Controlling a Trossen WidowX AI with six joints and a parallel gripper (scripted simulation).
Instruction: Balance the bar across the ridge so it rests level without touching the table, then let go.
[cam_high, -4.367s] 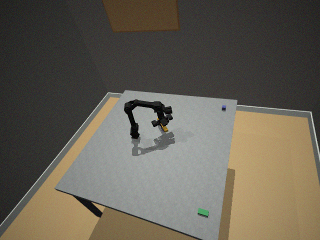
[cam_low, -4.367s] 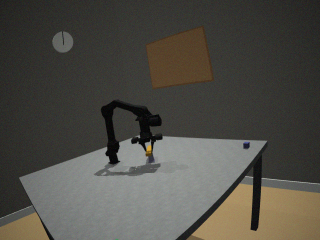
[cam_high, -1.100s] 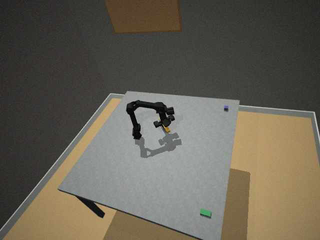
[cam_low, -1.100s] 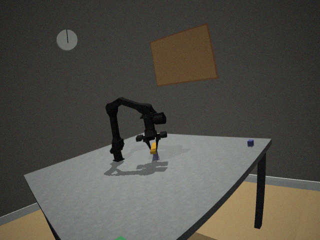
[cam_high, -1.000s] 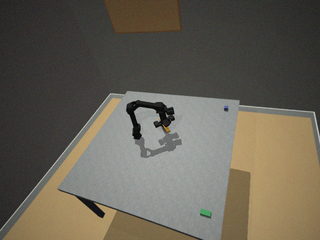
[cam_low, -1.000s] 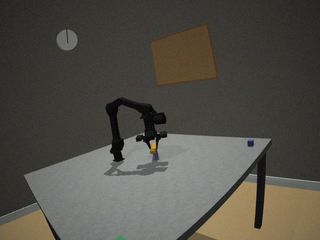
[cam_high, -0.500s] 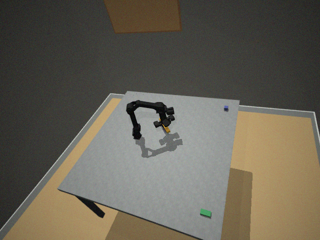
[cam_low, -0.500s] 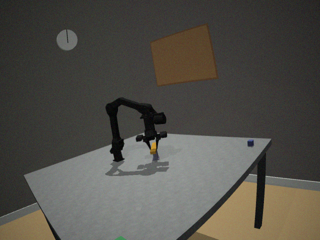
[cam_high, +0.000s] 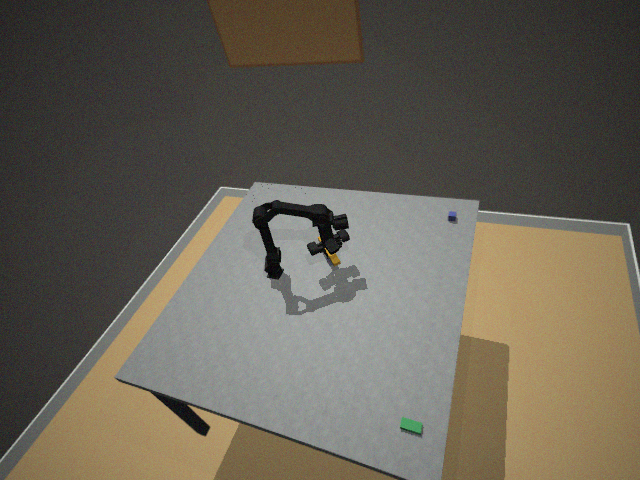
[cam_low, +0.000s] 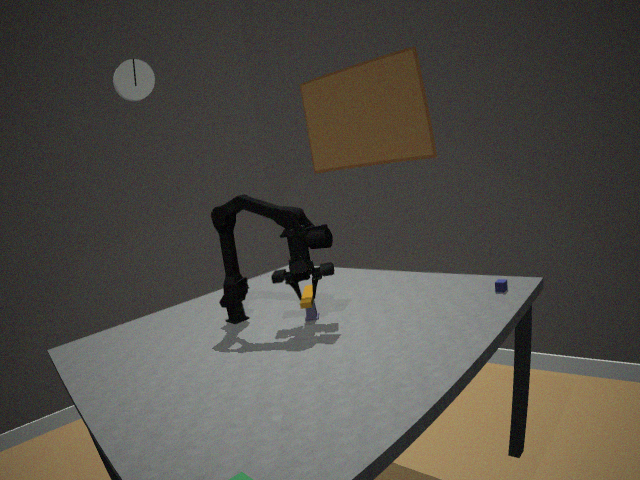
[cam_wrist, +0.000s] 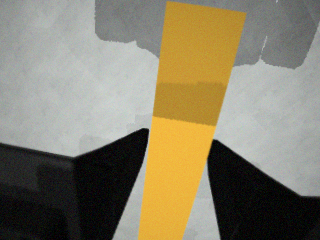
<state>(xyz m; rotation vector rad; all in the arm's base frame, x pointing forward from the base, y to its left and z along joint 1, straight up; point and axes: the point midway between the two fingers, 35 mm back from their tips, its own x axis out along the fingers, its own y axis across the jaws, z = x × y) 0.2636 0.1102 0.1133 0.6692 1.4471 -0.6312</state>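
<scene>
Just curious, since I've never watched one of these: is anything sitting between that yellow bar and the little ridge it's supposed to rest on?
Nothing visible. The bar hangs directly over the ridge, flanked by the gripper.
</scene>
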